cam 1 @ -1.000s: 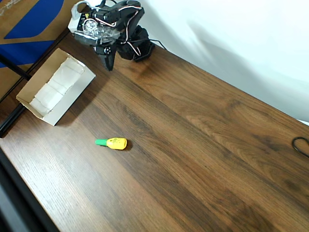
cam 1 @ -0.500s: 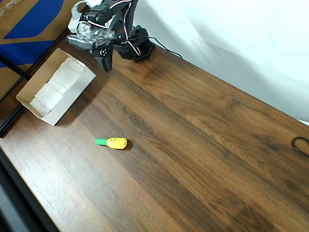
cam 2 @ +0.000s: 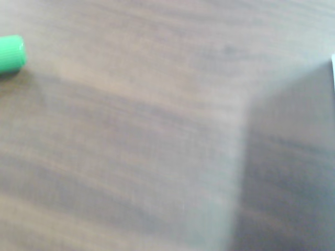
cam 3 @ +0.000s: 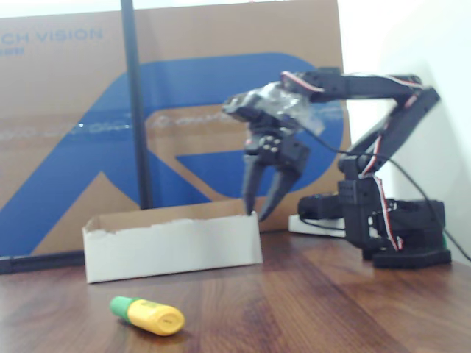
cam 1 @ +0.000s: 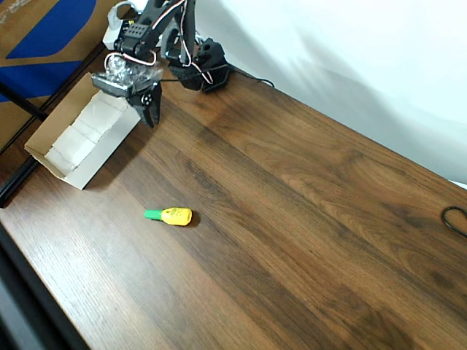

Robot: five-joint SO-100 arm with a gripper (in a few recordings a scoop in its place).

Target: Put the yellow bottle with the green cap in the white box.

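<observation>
Yellow bottle (cam 1: pixel 176 216) on open wood, tool (cam 1: pixel 149 114) at box edge (cam 1: pixel 109 149)

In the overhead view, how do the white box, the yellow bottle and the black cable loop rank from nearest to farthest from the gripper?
Measured from the gripper:
1. The white box, right beside it, to its left and below; its near end is next to the fingertips.
2. The yellow bottle, lying on the table lower in the picture.
3. The black cable loop, far off at the right edge.
</observation>
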